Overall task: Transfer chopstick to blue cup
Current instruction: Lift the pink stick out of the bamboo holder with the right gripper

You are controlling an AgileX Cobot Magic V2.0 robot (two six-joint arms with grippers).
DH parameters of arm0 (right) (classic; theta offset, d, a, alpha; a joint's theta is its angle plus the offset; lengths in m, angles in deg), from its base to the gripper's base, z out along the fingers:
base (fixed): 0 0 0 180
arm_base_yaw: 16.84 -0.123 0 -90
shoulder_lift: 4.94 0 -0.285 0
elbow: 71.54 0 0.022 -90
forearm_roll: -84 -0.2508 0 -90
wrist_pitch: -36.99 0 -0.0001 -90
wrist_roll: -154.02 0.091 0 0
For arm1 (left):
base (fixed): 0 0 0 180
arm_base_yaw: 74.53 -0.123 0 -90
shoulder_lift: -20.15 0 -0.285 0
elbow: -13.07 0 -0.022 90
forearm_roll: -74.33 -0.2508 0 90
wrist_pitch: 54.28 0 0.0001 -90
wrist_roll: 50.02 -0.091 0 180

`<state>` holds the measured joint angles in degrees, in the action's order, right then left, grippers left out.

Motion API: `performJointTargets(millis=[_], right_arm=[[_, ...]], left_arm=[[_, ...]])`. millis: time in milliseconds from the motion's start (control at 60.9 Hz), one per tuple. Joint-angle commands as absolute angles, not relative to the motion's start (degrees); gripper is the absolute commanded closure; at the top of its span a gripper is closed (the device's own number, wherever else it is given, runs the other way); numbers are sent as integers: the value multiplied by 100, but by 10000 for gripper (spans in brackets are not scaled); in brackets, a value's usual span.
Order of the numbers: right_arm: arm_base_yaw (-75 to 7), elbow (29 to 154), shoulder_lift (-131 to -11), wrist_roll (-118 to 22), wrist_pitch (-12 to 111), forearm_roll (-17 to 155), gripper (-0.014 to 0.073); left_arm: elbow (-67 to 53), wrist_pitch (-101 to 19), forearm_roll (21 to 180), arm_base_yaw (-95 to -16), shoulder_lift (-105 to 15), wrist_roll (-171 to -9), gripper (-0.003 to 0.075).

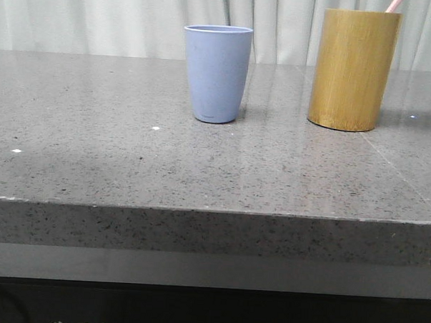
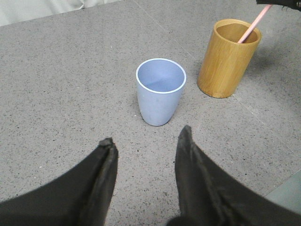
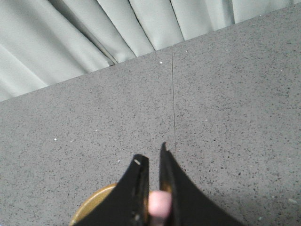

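Right gripper [image 3: 154, 162]: fingers nearly closed, clamped on the top end of the chopstick [image 3: 159, 204], which is seen end-on as a pink tip pinched between the two black fingers. Directly beneath the fingers, the rim of the bamboo cylinder [image 3: 91, 207] is seen, so the grip point is placed right above that holder. Beyond it, grey speckled table [image 3: 225, 94] with a seam line, then the pale curtain [image 3: 70, 37].

Left gripper [image 2: 146, 141]: fingers spread wide, nothing held between them, hovering over bare tabletop. The blue cup [image 2: 160, 91] is just ahead of the fingertips, upright and empty, roughly centred on the gap. The chopstick [image 2: 254, 23] is well apart from this gripper: it is leaned tilted inside the bamboo cylinder [image 2: 228, 59], lower end hidden in the holder, upper end rising past the rim to a dark part at the picture edge.

Front view: blue cup [image 1: 216, 73] and bamboo cylinder [image 1: 352, 69] both upright on the table [image 1: 129, 165], near each other but not touching, cylinder on the right. Only a short pink length of chopstick [image 1: 395, 4] is visible above the cylinder rim.
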<state>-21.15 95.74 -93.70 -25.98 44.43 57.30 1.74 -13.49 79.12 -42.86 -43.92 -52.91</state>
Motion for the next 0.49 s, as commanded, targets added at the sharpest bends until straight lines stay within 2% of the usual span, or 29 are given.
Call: performJointTargets(millis=[0,66,246,476], right_arm=[[-2111,9834,-9187,-2682,4213,5722,627],[-2111,9910,-9187,-2804,4308,5734,664],[-2111,10578,-9187,-3472,5030,5764,661],[-2111,11999,-9187,-4377,6268,5764,661]], left_arm=[[311,-1788,7972,-4309,-4345,-5249,428],[311,-1788,7972,-4309,-4345,-5249,428],[311,-1788,7972,-4309,-4345,-5249,428],[311,-1788,7972,-4309,-4345,-5249,428]])
